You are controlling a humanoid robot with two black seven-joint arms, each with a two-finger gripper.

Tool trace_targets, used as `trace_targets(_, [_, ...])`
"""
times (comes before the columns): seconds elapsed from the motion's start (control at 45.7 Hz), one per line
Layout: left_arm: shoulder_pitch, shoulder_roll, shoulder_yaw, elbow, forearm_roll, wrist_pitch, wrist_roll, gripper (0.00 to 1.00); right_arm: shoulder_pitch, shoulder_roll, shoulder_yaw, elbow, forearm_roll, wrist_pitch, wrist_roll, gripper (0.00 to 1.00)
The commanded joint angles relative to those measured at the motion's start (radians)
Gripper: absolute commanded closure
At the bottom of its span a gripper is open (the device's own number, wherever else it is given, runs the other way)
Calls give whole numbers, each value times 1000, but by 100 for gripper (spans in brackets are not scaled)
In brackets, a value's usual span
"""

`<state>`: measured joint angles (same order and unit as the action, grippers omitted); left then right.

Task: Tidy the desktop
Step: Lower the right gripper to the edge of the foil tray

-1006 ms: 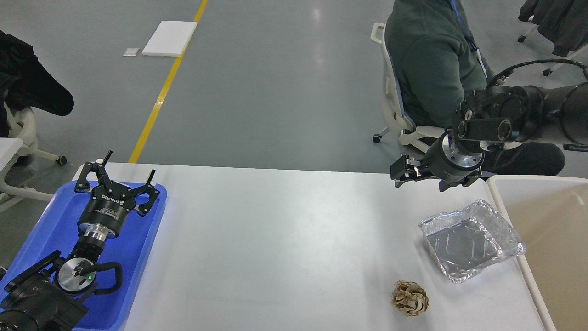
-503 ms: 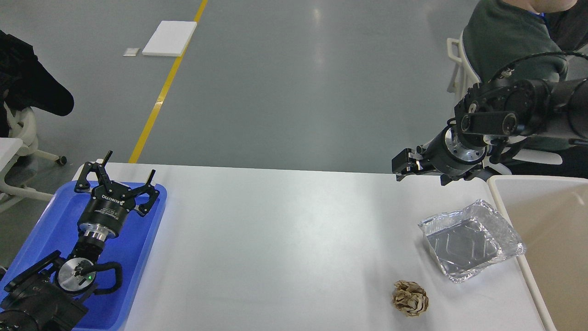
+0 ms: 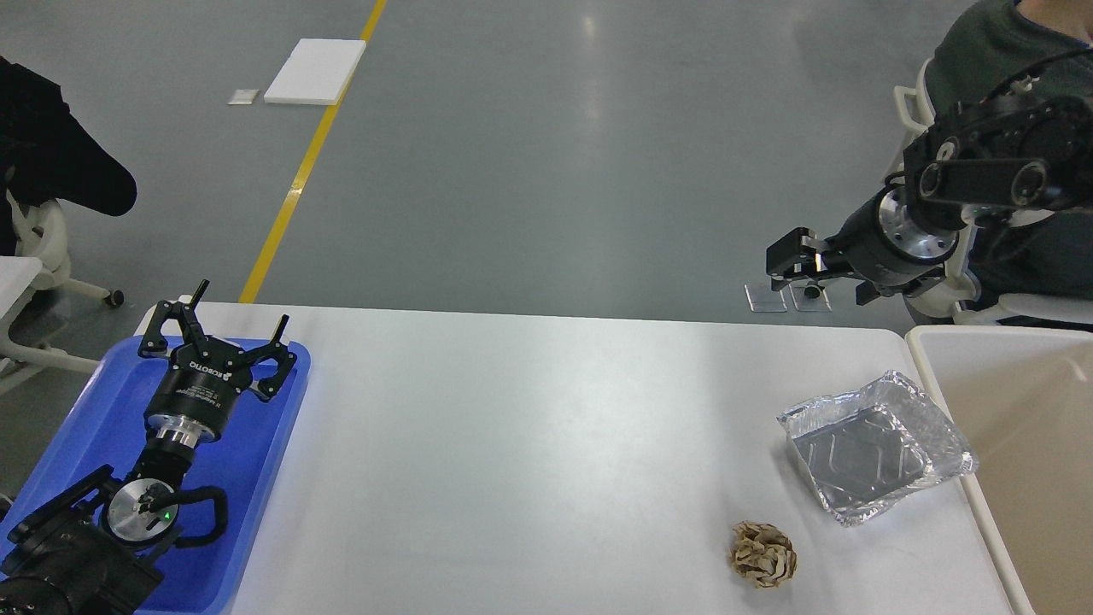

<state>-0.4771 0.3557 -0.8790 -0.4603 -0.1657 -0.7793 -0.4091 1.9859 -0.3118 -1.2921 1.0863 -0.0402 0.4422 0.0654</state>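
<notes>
desktop with two items at the right, both grippers clear of them

the white desktop (image 3: 529, 444) is shown spanning the near half of the view, with its rounded far corners visible. a blue tray (image 3: 102, 427) is laid at its left end, and a beige bin (image 3: 1025, 427) is set against its right edge. a foil tray (image 3: 875, 444), empty and open side up, is seen on the desktop near the right edge, just beside the bin's rim. a crumpled brown paper ball (image 3: 762, 554) is seen nearer and slightly to the left of the foil tray, apart from it.

the left gripper (image 3: 220, 320) is held over the far part of the blue tray, its fingers spread wide and nothing between them. the right gripper (image 3: 790, 260) is held in the air beyond the far right corner of the desktop, pointing left, well apart from the foil tray and the paper ball; it is seen small, dark and side-on, so it cannot be told whether its fingers are parted or closed, and nothing is seen in it.

a seated person (image 3: 1008, 51) in a dark green top is seen at the far right, behind the right arm. a yellow floor line (image 3: 299, 179) and a white board (image 3: 314, 72) are seen on the grey floor beyond.
</notes>
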Motion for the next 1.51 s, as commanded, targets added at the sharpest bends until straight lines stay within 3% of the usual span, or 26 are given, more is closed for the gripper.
trace_targets(0.0, [0,0,0,0,0,0,1,1,25,-116,1,0,-32,-5,-1,0])
trace_targets(0.328, [0,0,0,0,0,0,-1,1,22,-247,-22,20,-174,-2,-1,0])
trace_targets(0.918, [0,0,0,0,0,0,1,1,-53,-541,-65,227,-313,-57,-6,0])
trace_targets(1.137, [0,0,0,0,0,0,1,1,-180,-579,-26,227,-300,-151,-4,0])
trace_targets(1.487, [0,0,0,0,0,0,1,1,-449,-564,201,218,-270,-330,-4,0])
